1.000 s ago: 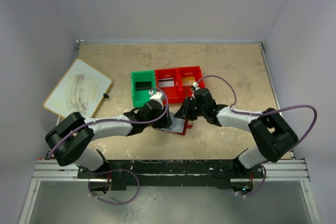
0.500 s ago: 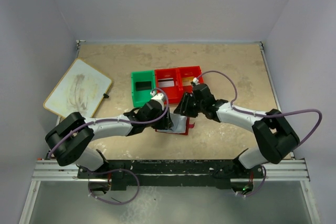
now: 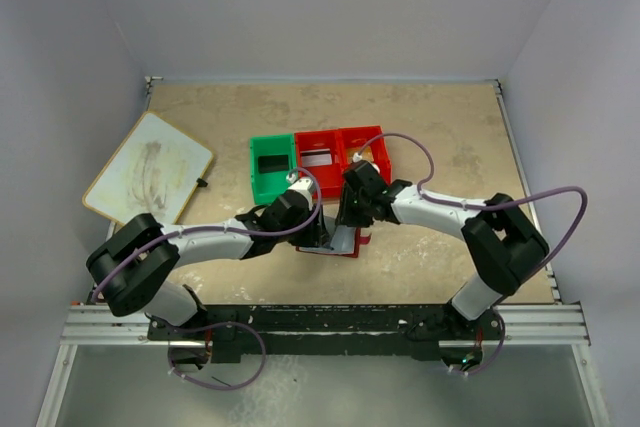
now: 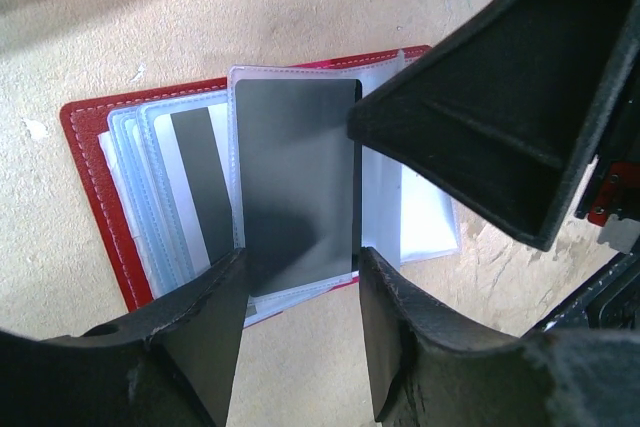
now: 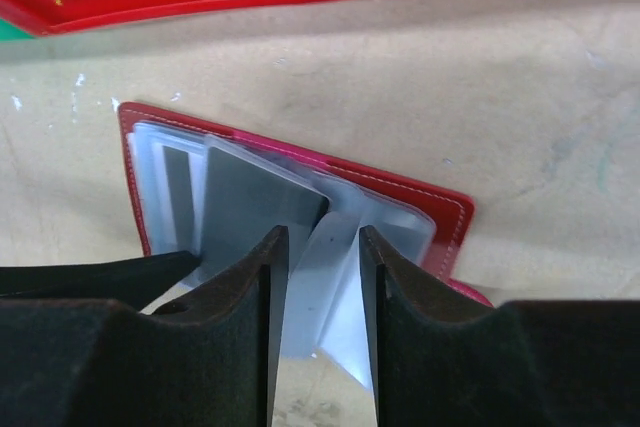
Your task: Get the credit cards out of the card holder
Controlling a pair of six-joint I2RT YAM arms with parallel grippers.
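While the left pincer point(image 4: 298, 269) flanks the black card point(image 4: 297, 172), grip unclear, the right pincer point(image 5: 322, 245) gapes around a sleeve point(image 5: 318, 299).

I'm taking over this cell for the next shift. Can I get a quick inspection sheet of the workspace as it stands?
Surface: beige mottled table, no spills seen.
Job's things: red card holder lies open on the table, with a dark card in its top sleeve. A second dark card shows in a sleeve beside it.
Clutter: green-and-red bin tray just beyond the holder; smudged white board at far left.
Grippers: left tool open, fingers straddling the dark card's near end. Right tool open, fingers either side of a clear sleeve.
Cables: purple cables loop off both arms.
Surroundings: pale walls on three sides; metal rail at the near edge.
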